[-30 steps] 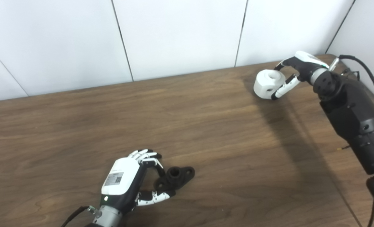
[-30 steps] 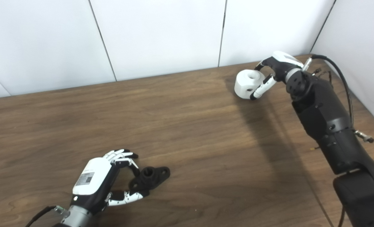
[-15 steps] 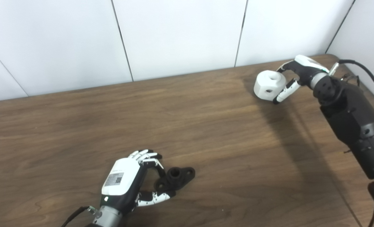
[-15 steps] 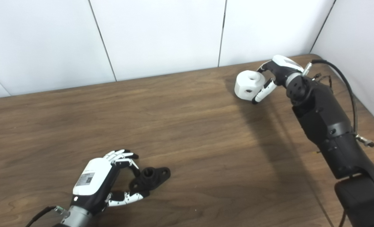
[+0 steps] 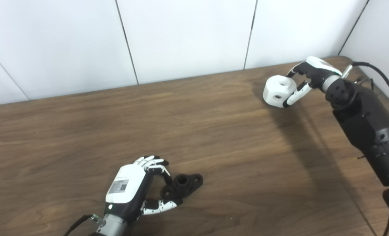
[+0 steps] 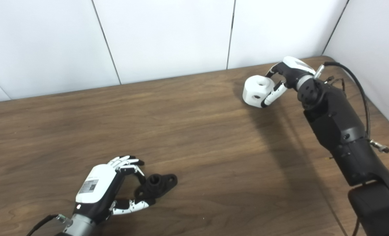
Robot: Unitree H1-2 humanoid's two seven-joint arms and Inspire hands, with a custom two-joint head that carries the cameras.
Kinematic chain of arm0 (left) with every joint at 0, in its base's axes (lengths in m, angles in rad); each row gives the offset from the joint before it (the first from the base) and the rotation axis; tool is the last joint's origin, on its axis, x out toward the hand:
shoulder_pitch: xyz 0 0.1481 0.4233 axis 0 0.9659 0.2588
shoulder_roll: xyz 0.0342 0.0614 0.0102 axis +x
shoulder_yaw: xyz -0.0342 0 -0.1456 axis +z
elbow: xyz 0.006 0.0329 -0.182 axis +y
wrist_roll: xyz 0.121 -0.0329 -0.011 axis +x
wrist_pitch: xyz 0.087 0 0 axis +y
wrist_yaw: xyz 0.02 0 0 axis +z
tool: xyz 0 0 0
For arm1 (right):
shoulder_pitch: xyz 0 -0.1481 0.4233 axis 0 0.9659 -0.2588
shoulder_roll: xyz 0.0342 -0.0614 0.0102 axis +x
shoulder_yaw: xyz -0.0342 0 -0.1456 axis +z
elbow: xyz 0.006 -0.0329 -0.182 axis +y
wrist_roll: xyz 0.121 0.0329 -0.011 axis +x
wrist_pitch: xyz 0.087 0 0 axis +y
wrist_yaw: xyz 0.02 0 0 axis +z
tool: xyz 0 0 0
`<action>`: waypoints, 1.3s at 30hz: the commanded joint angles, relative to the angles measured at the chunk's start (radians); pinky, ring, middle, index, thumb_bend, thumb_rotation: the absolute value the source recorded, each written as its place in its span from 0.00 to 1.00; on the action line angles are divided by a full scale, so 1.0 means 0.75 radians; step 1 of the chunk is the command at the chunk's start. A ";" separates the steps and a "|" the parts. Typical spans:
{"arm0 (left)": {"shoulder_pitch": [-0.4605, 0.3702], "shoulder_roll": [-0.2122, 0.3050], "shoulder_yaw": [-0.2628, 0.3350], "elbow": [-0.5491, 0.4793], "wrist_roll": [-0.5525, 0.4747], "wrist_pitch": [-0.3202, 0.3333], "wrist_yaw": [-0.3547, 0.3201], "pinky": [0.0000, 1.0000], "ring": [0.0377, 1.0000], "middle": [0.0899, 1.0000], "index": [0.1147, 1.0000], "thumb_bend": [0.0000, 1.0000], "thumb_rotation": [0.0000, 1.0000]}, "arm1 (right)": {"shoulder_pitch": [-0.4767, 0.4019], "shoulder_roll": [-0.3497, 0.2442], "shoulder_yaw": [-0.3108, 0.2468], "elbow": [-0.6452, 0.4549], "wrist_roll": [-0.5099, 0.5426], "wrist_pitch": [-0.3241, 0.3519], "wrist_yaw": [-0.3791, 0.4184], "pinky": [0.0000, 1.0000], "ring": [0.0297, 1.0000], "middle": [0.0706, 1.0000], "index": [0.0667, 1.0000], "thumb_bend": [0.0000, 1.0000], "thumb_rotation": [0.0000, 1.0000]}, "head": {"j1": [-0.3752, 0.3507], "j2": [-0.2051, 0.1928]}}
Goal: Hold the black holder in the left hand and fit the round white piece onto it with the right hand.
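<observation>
The right hand (image 5: pixel 307 77), grasping the white piece (image 5: pixel 279 91), sits well apart from the holder (image 5: pixel 182 184), which the left hand (image 5: pixel 132 188) pinches on the counter (image 5: pixel 214 137), so it must travel toward it.

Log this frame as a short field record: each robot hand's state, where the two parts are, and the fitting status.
left robot hand: fingers closed around one end of the small black plastic holder, which lies on the brown wooden table
right robot hand: gripping the round white plastic piece at the far right of the table
parts: far apart, not touching
fitting: not yet done
lift: cannot tell whether the white piece is clear of the table
</observation>
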 commanded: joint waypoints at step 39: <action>0.035 0.012 -0.031 0.010 0.015 0.034 -0.117 0.89 0.87 0.77 0.42 0.51 0.06 | -0.047 -0.090 0.022 -0.177 -0.019 -0.009 -0.006 0.91 0.92 0.84 0.45 0.52 0.13 | 0.035 0.033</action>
